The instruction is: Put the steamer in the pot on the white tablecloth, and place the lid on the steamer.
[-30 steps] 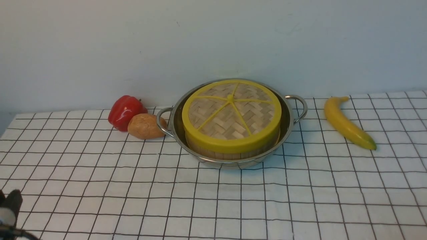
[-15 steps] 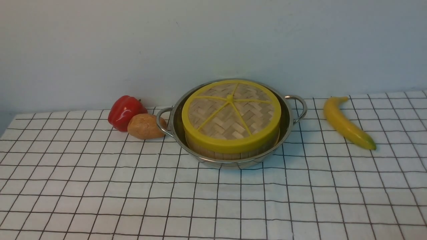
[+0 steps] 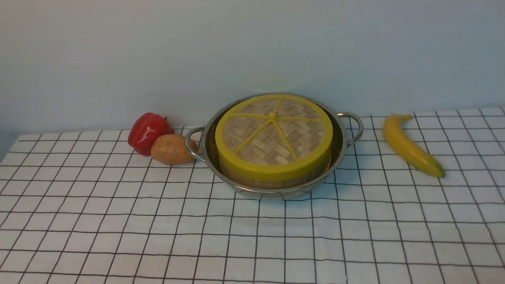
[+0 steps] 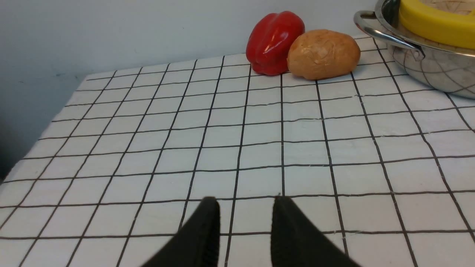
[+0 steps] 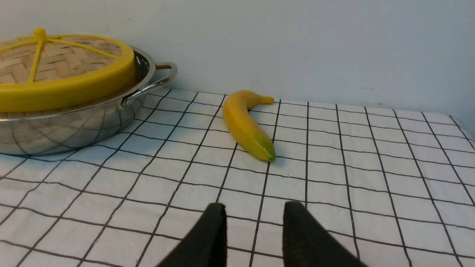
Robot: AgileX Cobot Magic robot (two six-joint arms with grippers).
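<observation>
Near the bench's back edge the lid (image 3: 273,136) sits on the steamer (image 3: 272,179) inside the pot (image 3: 340,148), and my left fingers (image 4: 243,218), now withdrawn from the front view, hang parted and empty like my right fingers (image 5: 253,222), so I judge the job done.

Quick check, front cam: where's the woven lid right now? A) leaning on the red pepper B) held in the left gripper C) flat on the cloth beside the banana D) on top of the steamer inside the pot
D: the lid sits on the steamer, which stands inside the pot; the left gripper is open over bare cloth with nothing between its fingers.
</observation>
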